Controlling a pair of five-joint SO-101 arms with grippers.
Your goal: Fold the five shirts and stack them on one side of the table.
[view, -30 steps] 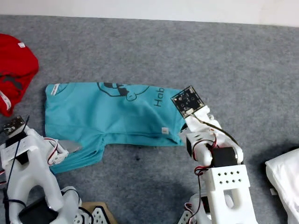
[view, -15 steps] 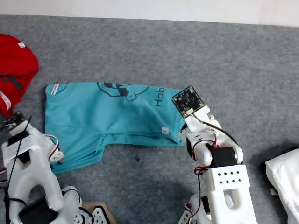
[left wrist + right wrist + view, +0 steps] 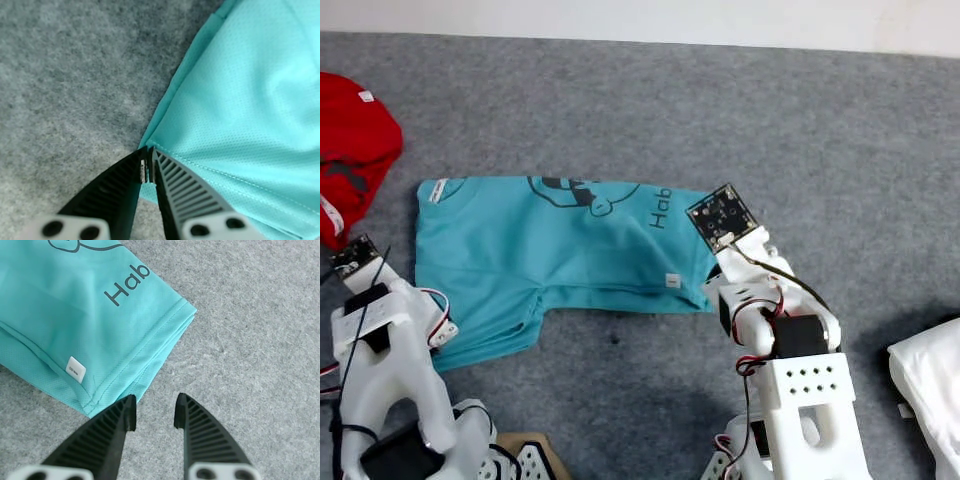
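Left gripper (image 3: 148,160) lowered, one teal shirt (image 3: 555,255) pinched

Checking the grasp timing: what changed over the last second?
The left pincer closed on the teal shirt's edge; a second ago one finger stuck out open over the cloth. Its arm shifted slightly. The right pincer stayed open beside the shirt's corner; the teal shirt, red shirt and white cloth kept their places.

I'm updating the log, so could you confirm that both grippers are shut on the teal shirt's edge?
Not quite. The left gripper is shut on the teal shirt, but the right wrist view shows the right gripper open over the grey table cover, beside the shirt's corner.
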